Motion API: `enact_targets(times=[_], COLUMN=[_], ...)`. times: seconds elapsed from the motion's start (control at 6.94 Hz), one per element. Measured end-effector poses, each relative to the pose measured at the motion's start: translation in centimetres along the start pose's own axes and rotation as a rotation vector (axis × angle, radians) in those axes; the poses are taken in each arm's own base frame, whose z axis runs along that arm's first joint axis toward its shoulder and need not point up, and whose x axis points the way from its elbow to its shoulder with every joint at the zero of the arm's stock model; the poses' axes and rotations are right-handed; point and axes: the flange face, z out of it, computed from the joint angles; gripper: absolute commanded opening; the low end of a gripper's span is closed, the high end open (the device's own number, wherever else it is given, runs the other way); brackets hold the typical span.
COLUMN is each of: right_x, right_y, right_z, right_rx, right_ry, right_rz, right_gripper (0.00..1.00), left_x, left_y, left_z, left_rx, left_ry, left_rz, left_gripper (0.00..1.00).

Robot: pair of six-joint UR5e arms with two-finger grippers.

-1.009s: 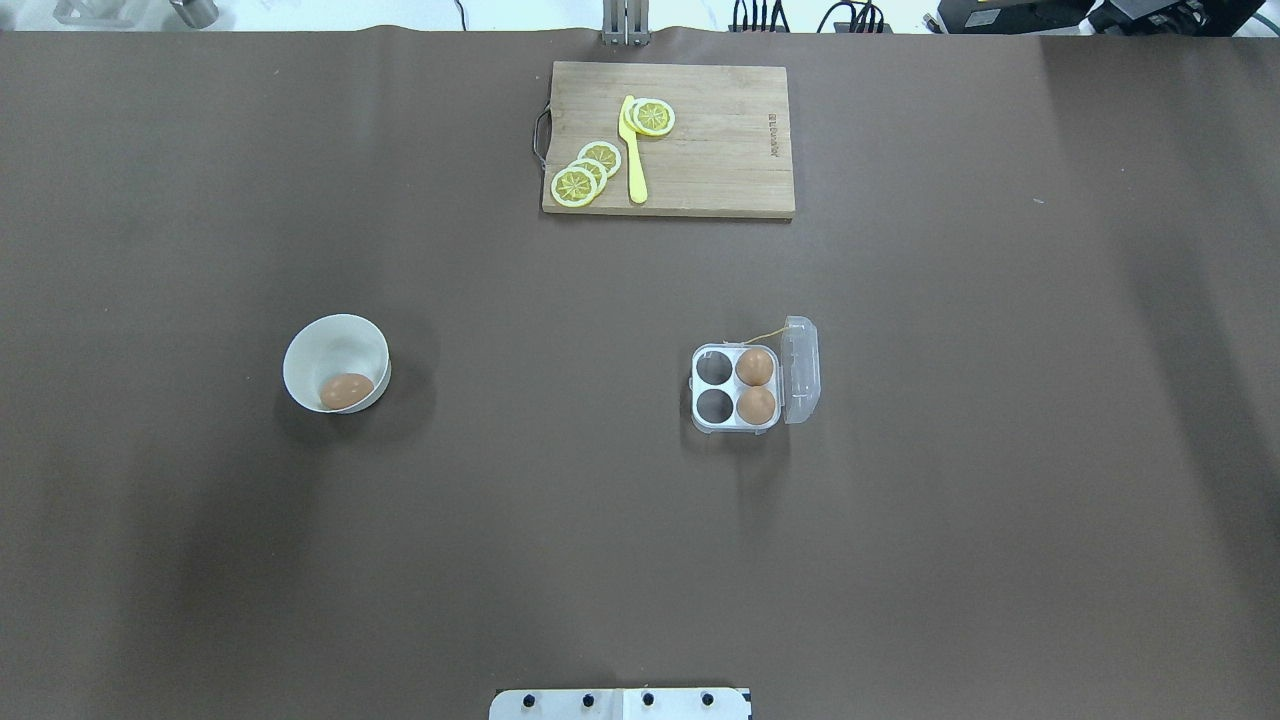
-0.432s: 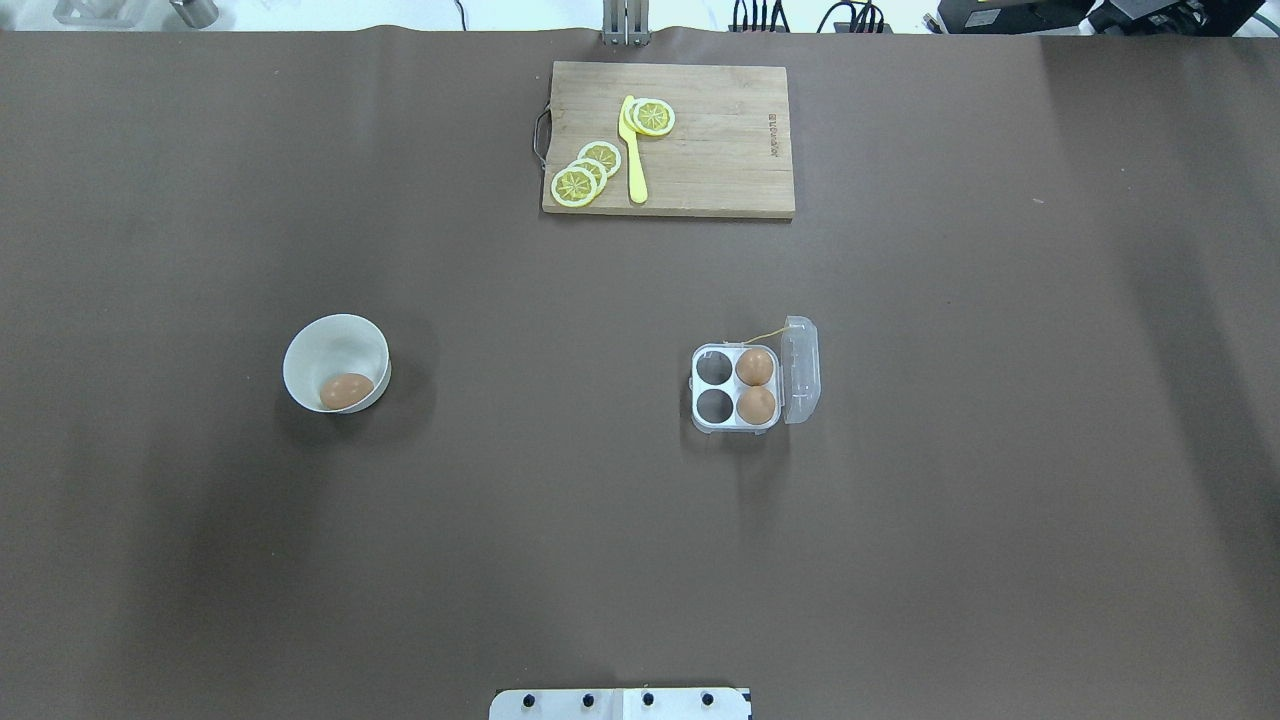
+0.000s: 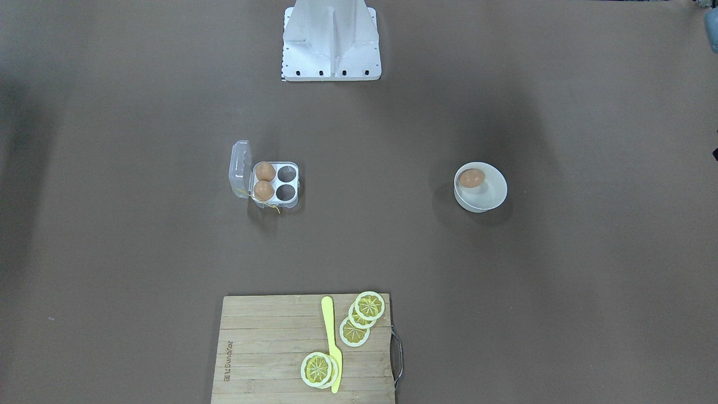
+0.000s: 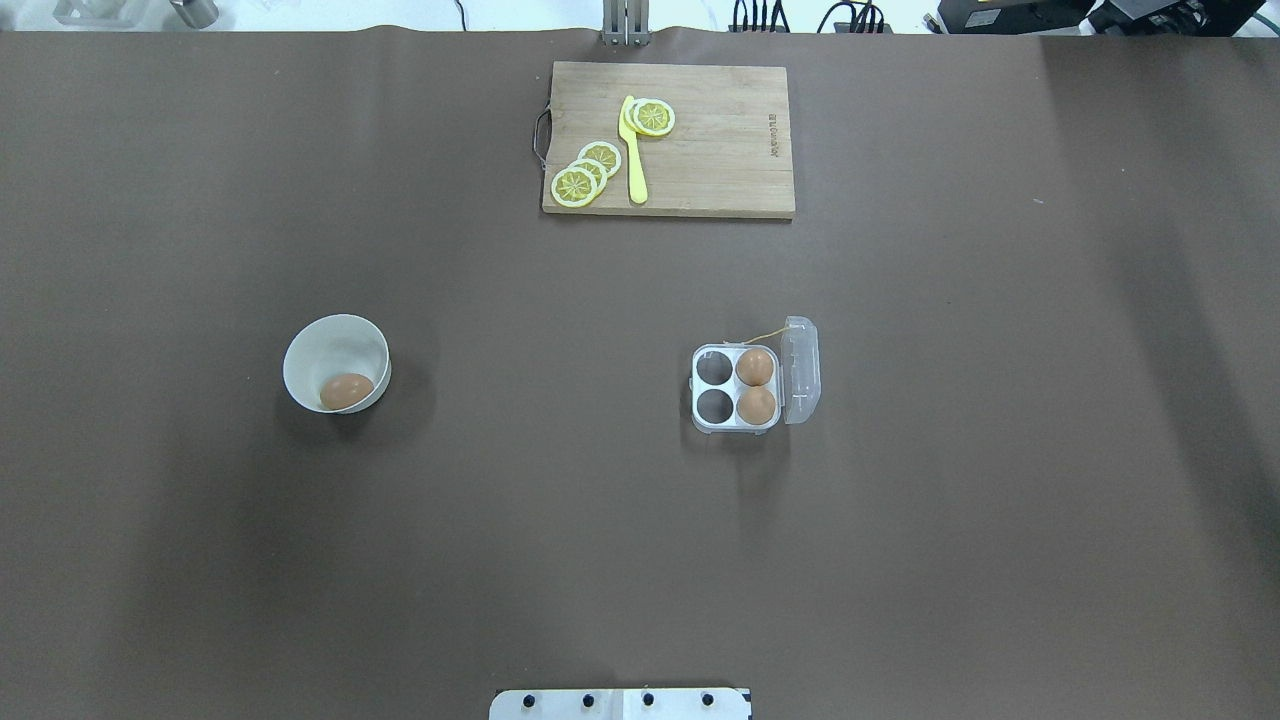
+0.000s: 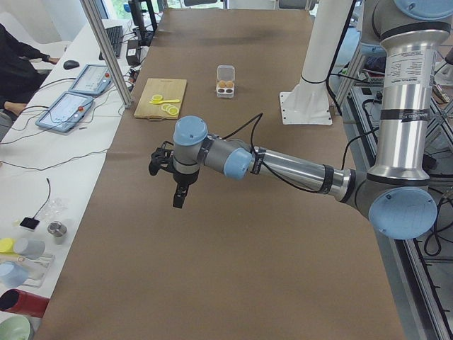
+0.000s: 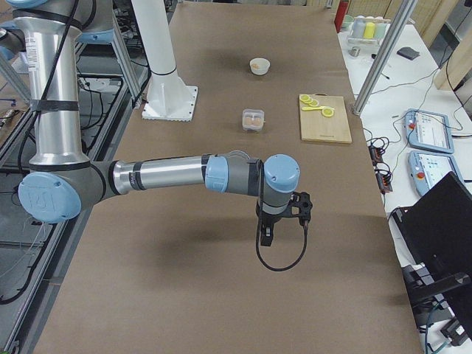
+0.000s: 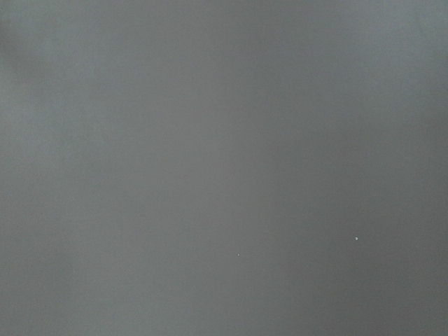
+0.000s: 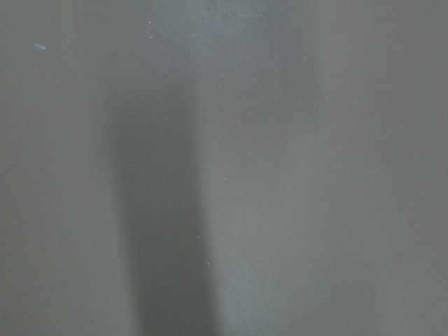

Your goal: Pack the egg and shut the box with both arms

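The egg lies in a round white bowl on the left of the overhead view, and also shows in the front-facing view. The box stands right of centre with its clear lid open to the right. It holds two brown eggs in its right cells, and the two left cells are empty. My left gripper and right gripper show only in the side views, high above the table's ends and far from both. I cannot tell whether they are open or shut.
A wooden cutting board with lemon slices and a yellow knife lies at the far middle. The white robot base stands at the near edge. Both wrist views show only bare brown table cover.
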Motion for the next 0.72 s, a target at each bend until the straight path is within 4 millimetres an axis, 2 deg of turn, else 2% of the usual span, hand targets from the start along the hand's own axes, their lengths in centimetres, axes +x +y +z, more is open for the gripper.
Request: enact_targets(times=[0.29,0.58,0.72], right_x=[0.1,0.3,0.3], right_y=[0.1,0.3,0.4], right_z=[0.3,0.7,0.8], right_rx=[0.015,0.019,0.018], right_ry=[-0.002,-0.003,-0.003], right_rz=[-0.013,-0.019,-0.020], right_gripper=[1.00,1.00,1.00], left_x=[8.5,20.0,25.6], left_y=[-0.1,0.3,1.3], left_z=[2.8,6.7,9.0], left_rx=[-0.054,-0.112,-0.112], left_ry=[0.043,0.068,0.047], left_rz=[-0.127,-0.238,-0.264], left_gripper=[0.98,0.98,0.97])
